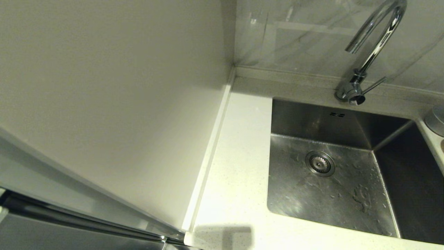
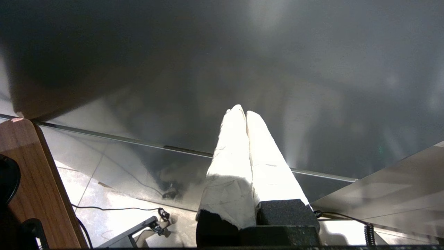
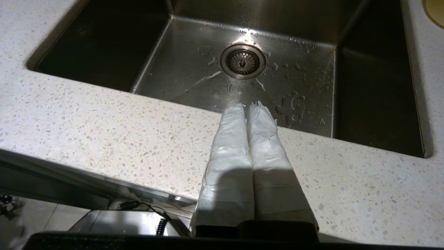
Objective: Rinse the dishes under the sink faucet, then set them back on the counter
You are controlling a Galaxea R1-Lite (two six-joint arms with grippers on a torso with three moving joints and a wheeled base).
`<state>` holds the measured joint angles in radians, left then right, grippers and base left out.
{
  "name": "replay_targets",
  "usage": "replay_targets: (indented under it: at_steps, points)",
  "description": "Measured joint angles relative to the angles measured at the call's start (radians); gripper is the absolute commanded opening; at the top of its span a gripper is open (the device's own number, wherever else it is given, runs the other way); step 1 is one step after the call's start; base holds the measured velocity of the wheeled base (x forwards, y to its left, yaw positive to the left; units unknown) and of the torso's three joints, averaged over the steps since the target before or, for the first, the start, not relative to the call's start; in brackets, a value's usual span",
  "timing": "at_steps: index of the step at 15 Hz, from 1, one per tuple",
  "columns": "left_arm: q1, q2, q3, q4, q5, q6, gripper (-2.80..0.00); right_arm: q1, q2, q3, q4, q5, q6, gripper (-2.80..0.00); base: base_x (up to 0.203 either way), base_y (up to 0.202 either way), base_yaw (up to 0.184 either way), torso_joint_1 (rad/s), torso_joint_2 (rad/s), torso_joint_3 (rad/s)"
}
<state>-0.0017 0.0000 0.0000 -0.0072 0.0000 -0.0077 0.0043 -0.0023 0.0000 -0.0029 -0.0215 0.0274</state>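
Note:
The steel sink [image 1: 333,198] is wet with droplets around its round drain [image 1: 319,163], and no bowl lies in it. The chrome faucet [image 1: 376,41] arches over the back rim, with no water running. Of the dishes, only slivers show: a pale grey round edge [image 1: 436,119] on the counter right of the sink, and a yellow rim [image 3: 435,8]. My right gripper [image 3: 248,106] is shut and empty, hovering over the front strip of the counter [image 3: 104,128] and pointing at the sink [image 3: 194,73]. My left gripper [image 2: 242,111] is shut and empty, low down and facing a dark metal panel.
A bare strip of white counter [image 1: 239,156] runs left of the sink beside a cream wall panel [image 1: 121,104]. A marbled backsplash [image 1: 305,38] stands behind the faucet. Below the counter are a metal front [image 2: 312,86], floor cables [image 2: 114,208] and a wooden edge [image 2: 34,180].

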Motion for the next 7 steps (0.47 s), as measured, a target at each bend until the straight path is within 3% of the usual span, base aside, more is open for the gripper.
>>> replay_targets:
  at_steps: [7]
  points:
    - [0.000,0.000,0.000,0.000,0.000,0.001,-2.80,0.000,0.000,0.000,0.000,0.000,0.000,-2.80,0.000,0.000,0.000,0.000,0.00,0.000]
